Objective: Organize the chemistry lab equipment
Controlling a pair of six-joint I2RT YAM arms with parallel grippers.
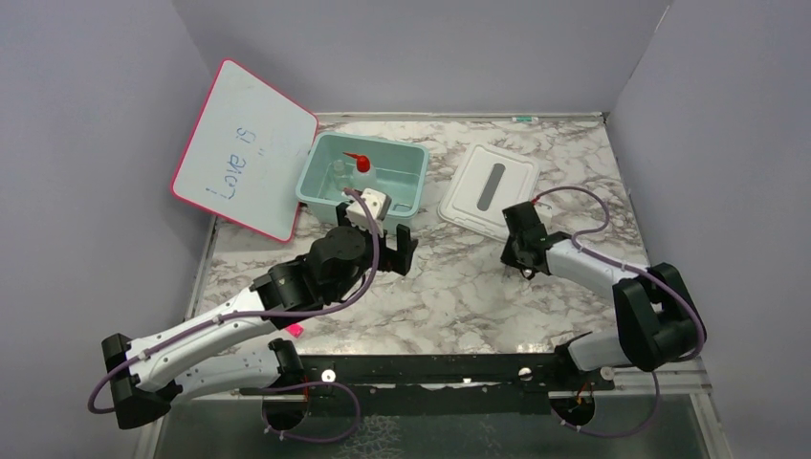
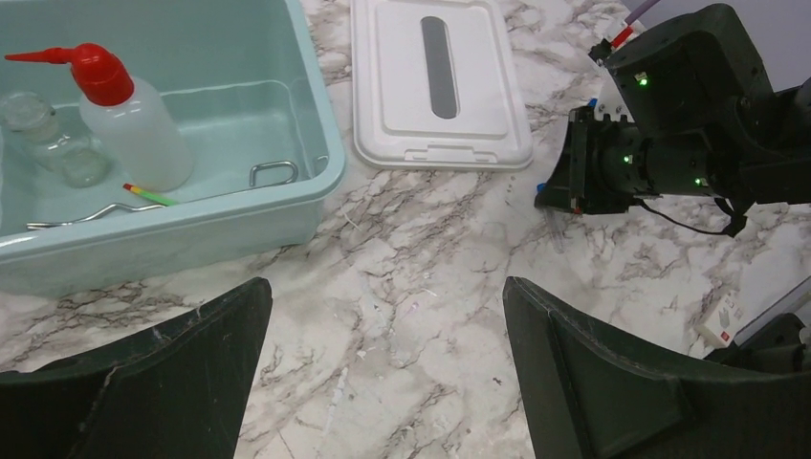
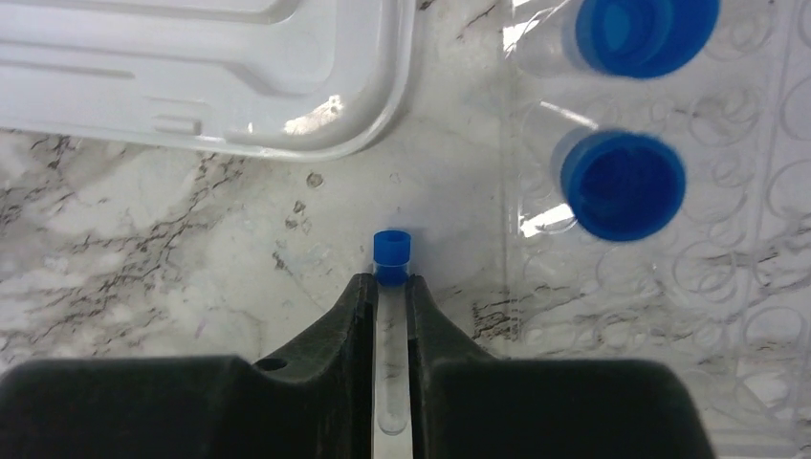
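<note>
The clear squeeze bottle (image 2: 134,124) with a red pointed nozzle stands in the teal bin (image 2: 287,206); it also shows in the top view (image 1: 361,164). Metal tongs (image 2: 105,212), a thin green stick with a red tip (image 2: 148,194) and a clear jar (image 2: 57,143) lie beside it in the bin. My left gripper (image 2: 387,363) is open and empty over bare marble just in front of the bin (image 1: 320,186). My right gripper (image 3: 391,282) is shut on a small clear vial with a blue cap (image 3: 391,247), low over the table. Two larger blue-capped vials (image 3: 622,184) stand in a clear rack (image 3: 727,268) to its right.
The bin's white lid (image 1: 488,184) lies flat right of the bin, just beyond the right gripper (image 1: 524,260). A pink-edged whiteboard (image 1: 244,148) leans at the back left. A pink marker (image 1: 293,330) lies under the left arm. Grey walls enclose the table.
</note>
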